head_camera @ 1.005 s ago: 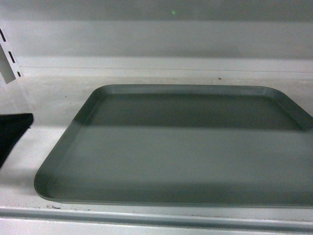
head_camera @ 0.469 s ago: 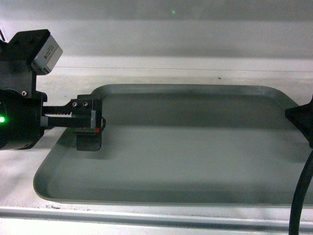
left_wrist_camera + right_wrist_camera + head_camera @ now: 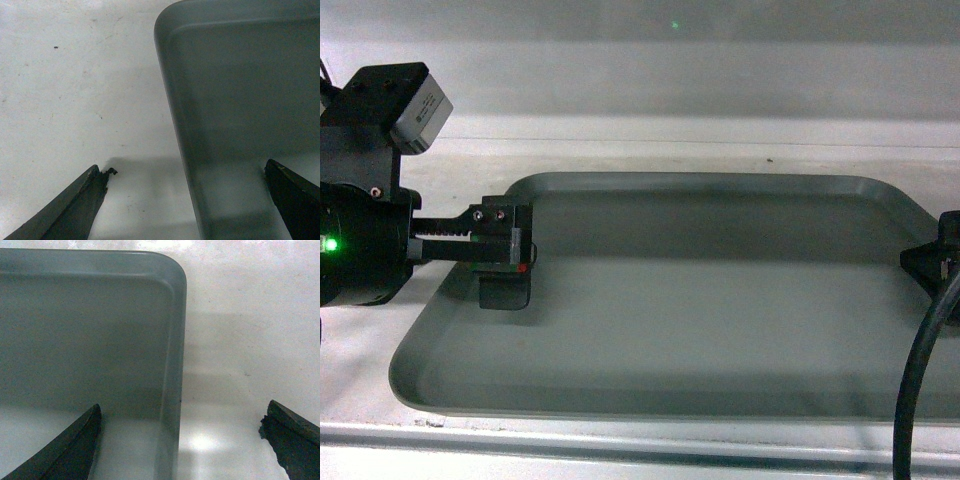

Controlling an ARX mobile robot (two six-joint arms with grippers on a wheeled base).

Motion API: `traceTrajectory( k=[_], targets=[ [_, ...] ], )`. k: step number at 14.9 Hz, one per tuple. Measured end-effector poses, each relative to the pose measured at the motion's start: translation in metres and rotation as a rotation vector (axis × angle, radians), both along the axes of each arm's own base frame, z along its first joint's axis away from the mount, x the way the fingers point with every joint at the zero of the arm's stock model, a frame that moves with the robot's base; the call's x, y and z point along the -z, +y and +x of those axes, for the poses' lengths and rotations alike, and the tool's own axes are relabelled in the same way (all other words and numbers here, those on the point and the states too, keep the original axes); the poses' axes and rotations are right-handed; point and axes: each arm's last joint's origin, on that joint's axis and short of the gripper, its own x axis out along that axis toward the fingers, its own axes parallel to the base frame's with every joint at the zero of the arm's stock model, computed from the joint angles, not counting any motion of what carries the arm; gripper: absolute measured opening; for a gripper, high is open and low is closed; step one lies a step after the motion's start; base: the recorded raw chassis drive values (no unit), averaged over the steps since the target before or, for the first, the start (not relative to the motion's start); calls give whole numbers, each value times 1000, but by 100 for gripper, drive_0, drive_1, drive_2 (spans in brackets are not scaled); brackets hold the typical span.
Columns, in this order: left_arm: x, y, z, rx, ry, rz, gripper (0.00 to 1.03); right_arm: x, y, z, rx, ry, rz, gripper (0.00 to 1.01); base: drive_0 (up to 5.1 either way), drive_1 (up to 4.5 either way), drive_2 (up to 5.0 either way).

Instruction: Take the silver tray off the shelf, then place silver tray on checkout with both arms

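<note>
The silver tray (image 3: 700, 320) lies flat on the white shelf (image 3: 440, 170), and it is wide and grey with a low rim. My left gripper (image 3: 186, 169) is open and straddles the tray's left rim (image 3: 172, 100): one finger (image 3: 82, 205) is over the shelf, the other (image 3: 295, 197) over the tray floor. In the head view that inner finger (image 3: 505, 285) hangs over the tray's left part. My right gripper (image 3: 181, 412) is open astride the right rim (image 3: 175, 340). Neither gripper holds anything. The checkout is out of view.
A white back panel (image 3: 670, 80) rises behind the shelf, and a thin front lip (image 3: 620, 440) runs along its near edge. The right arm's black cable (image 3: 920, 380) hangs at the lower right. Bare shelf board lies on either side of the tray.
Both arms have come into the head view from the sides. The left gripper now reaches over the tray's left rim and the right one sits at the right rim. The tray has not moved.
</note>
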Motion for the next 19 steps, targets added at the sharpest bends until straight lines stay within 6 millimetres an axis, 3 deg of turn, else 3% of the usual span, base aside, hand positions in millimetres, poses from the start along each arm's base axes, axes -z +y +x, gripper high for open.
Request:
traceTrajectory(
  k=[3, 4, 5, 6, 10, 12, 16, 19],
  targets=[
    [0, 0, 0, -1, 0, 3, 97, 0, 0, 0, 2, -4, -1, 98, 0, 0, 0],
    [2, -1, 2, -1, -4, 10, 90, 2, 0, 1, 2, -2, 1, 98, 0, 0, 0],
    [5, -3, 4, 4, -11, 5, 69, 4, 2, 2, 10, 6, 6, 98, 0, 0, 0],
    [6, -6, 5, 9, -19, 0, 39, 5, 4, 2, 10, 2, 5, 83, 0, 0, 0],
    [6, -5, 6, -4, -26, 1, 9, 4, 10, 2, -6, -3, 2, 52, 0, 0, 0],
    [5, -5, 7, -33, -20, -35, 4, 4, 11, 1, -10, -4, -1, 37, 0, 0, 0],
    [5, -5, 7, -43, -18, -50, 4, 3, 11, 0, 13, -7, -7, 7, 0, 0, 0],
    [5, -6, 7, -46, -18, -55, 3, 3, 11, 0, 41, -5, 34, 3, 0, 0, 0]
  ],
)
